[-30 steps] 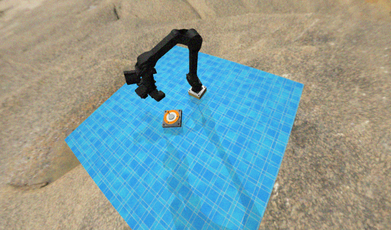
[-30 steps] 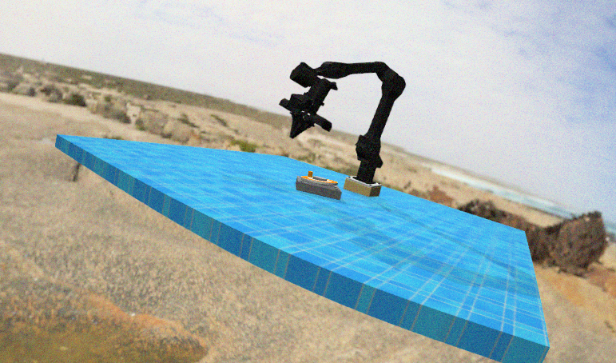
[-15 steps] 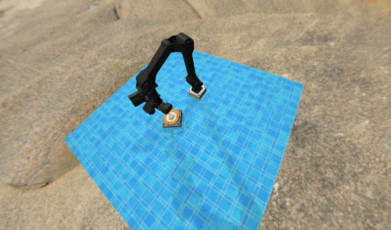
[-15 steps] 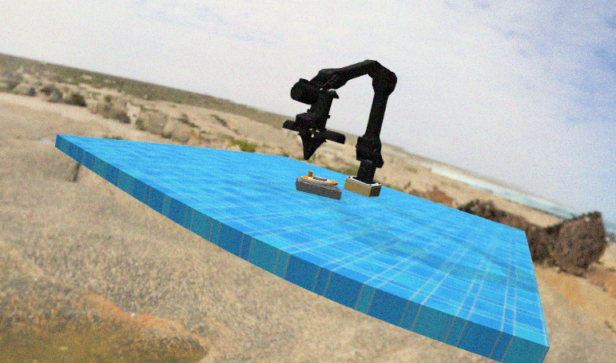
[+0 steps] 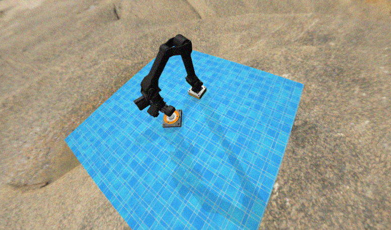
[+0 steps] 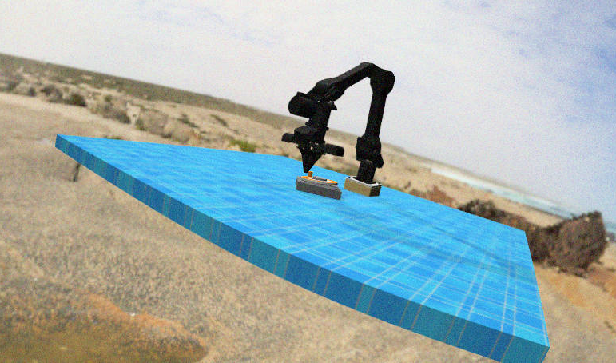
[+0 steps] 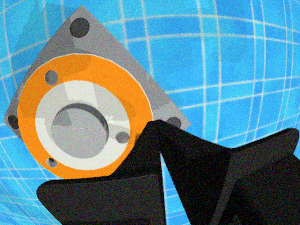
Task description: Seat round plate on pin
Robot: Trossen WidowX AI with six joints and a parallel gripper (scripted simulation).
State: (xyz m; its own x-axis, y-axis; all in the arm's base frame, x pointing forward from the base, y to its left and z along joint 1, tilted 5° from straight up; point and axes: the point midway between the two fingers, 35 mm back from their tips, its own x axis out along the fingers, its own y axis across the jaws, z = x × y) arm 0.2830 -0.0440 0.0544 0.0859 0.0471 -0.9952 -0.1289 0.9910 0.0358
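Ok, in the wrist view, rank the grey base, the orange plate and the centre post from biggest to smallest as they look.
1. Grey base, partly hidden under the plate.
2. Orange plate, the ring lying on the base.
3. Centre post, the grey disc in the plate's middle.
The shut gripper looms large only through nearness, so it is left unranked.

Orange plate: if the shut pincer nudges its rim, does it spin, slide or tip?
Probably spins: the orange plate rings a central post, so sliding looks blocked. Looks rigid. In the exterior view it sits flat on its base, so a nudge probably won't rock it.
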